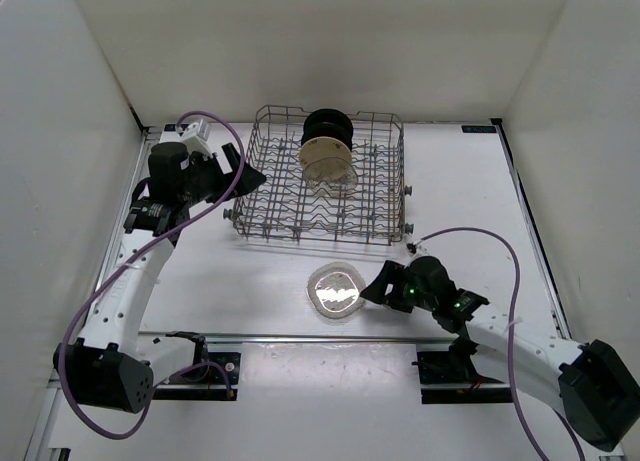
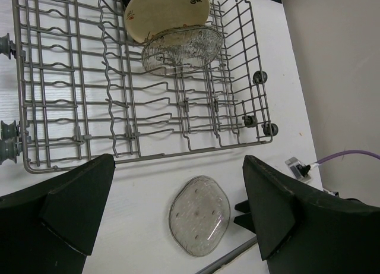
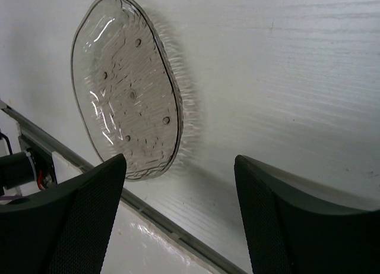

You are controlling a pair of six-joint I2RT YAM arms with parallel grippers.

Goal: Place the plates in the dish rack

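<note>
A clear plate (image 1: 336, 291) lies flat on the table in front of the dish rack (image 1: 390, 233). My right gripper (image 1: 375, 284) sits low just to its right, open, with nothing between the fingers. In the right wrist view the clear plate (image 3: 124, 87) is ahead and left of the gripper (image 3: 179, 161), its near rim just beyond the left finger. Inside the rack stand black plates (image 1: 327, 129), a cream plate (image 1: 325, 159) and another clear plate (image 1: 335, 181). My left gripper (image 1: 240, 169) hovers open at the rack's left side.
The left wrist view looks down past the left gripper (image 2: 178, 161) on the rack's front rim (image 2: 148, 158), the cream plate (image 2: 166, 12), the racked clear plate (image 2: 181, 48) and the clear plate on the table (image 2: 199, 216). A metal rail (image 1: 300, 338) crosses the near table edge. White walls enclose the table.
</note>
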